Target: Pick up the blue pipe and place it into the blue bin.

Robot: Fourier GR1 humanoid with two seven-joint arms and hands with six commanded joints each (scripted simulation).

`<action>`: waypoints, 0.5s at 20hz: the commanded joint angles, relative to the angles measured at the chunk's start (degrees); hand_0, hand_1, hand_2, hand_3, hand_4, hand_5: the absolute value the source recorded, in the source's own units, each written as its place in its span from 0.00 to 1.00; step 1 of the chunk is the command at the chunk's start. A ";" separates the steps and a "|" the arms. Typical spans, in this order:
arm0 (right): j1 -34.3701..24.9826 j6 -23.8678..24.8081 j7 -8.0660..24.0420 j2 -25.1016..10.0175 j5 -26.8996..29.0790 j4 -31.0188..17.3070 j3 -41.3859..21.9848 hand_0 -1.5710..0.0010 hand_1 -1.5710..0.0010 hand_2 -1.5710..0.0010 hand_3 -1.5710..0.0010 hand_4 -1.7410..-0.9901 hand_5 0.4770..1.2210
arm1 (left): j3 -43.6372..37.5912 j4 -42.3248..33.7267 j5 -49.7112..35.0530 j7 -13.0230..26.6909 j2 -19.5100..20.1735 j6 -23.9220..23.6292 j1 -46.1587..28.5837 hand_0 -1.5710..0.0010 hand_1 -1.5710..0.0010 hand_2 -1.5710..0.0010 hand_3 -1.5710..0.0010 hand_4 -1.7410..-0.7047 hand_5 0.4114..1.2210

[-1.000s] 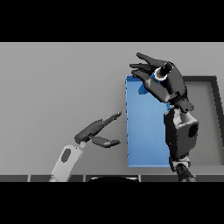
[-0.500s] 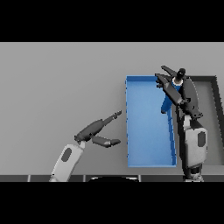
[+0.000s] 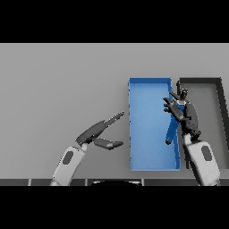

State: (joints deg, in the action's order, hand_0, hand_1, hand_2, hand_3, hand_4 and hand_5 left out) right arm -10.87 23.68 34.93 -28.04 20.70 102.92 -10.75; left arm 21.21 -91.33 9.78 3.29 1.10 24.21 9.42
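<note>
Holding the blue pipe (image 3: 171,129) in curled fingers, your right hand (image 3: 181,114) hovers over the blue bin (image 3: 150,82); next, release it inside.

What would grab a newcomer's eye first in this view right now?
The bright blue bin right of centre on the grey table stands out first. Over the bin's right wall, the right hand hangs with a blue pipe slanting down into the bin beside it; whether the fingers grip it is unclear. A dark grey bin sits further right, and the left hand rests open left of the blue bin.
</note>
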 commanded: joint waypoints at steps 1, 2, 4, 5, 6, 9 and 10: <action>-0.35 1.53 0.00 -1.58 1.95 -0.85 -1.74 0.00 0.00 0.00 0.00 0.32 1.00 | 0.03 0.09 0.22 0.19 0.10 -0.09 -0.13 1.00 1.00 1.00 1.00 0.79 0.08; 0.23 3.56 0.00 -4.10 4.23 -0.74 -4.09 0.00 0.00 0.00 0.20 0.26 1.00 | -0.20 0.54 0.27 -0.15 0.16 -0.16 0.23 1.00 1.00 1.00 1.00 0.79 0.08; 0.15 6.84 0.00 -6.94 9.27 -1.98 -8.12 0.00 0.00 0.00 0.49 0.17 1.00 | -0.54 0.07 0.13 -1.50 0.83 -0.09 0.17 1.00 1.00 1.00 1.00 0.79 0.09; -0.38 9.10 0.00 -8.97 12.41 -2.33 -10.63 0.00 0.00 0.00 0.59 0.13 1.00 | -0.23 -0.68 0.24 -1.19 0.89 -0.19 -0.61 1.00 1.00 1.00 1.00 0.79 0.09; -1.32 11.26 0.00 -10.20 14.71 -2.89 -13.00 0.00 0.00 0.00 0.67 0.11 1.00 | -0.24 -0.62 0.36 -0.45 0.62 -0.36 -0.04 1.00 1.00 1.00 1.00 0.79 0.09; -3.14 15.44 0.04 -12.68 21.02 -4.17 -16.64 0.14 0.18 0.21 0.77 0.25 0.91 | -0.10 -0.19 0.55 0.23 0.21 -0.48 0.32 1.00 1.00 1.00 1.00 0.79 0.10; -3.14 14.73 0.03 -12.67 20.75 -4.15 -16.64 0.31 0.35 0.37 0.81 0.36 0.90 | -0.10 -0.19 0.55 0.23 0.21 -0.47 0.32 1.00 1.00 1.00 1.00 0.79 0.10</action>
State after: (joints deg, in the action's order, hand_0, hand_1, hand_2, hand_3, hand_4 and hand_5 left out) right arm -14.01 38.26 34.98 -40.71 41.39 98.78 -27.39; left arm 21.11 -91.53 10.33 3.52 1.32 23.73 9.74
